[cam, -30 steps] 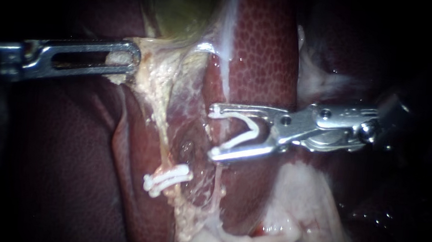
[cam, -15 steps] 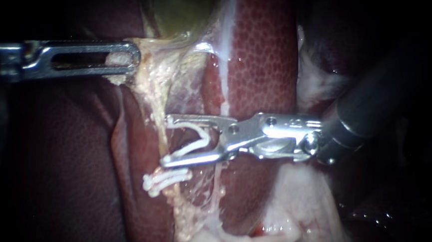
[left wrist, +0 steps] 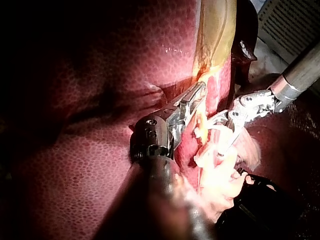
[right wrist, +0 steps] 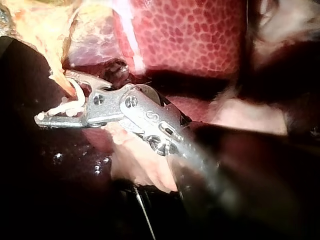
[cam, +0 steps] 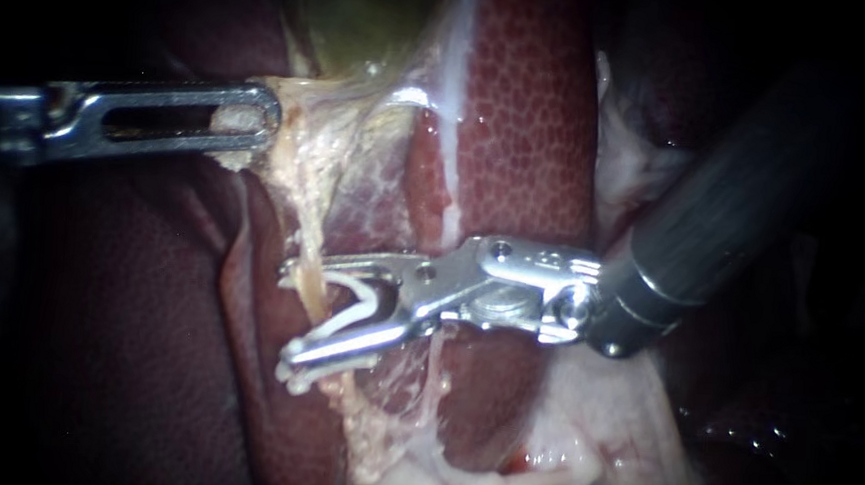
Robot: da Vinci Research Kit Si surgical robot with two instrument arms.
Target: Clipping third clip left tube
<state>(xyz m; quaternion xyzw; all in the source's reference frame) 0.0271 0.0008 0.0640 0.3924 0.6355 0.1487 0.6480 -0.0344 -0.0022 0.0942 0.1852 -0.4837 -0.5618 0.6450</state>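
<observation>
White clip (cam: pixel 348 314) in right instrument's claw (cam: pixel 288 309) straddles left tube (cam: pixel 309 290).

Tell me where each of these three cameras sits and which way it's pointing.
Endoscope view: close over the tissue, facing the left tube and liver; left instrument enters from the left, right instrument from the upper right.
Left wrist view: on the left arm, looking down its own shaft to jaws shut on pale tissue.
Right wrist view: on the right arm, looking along its instrument to the open clip its jaws hold astride the tube.
Shared: all three show the right instrument at the tube.
</observation>
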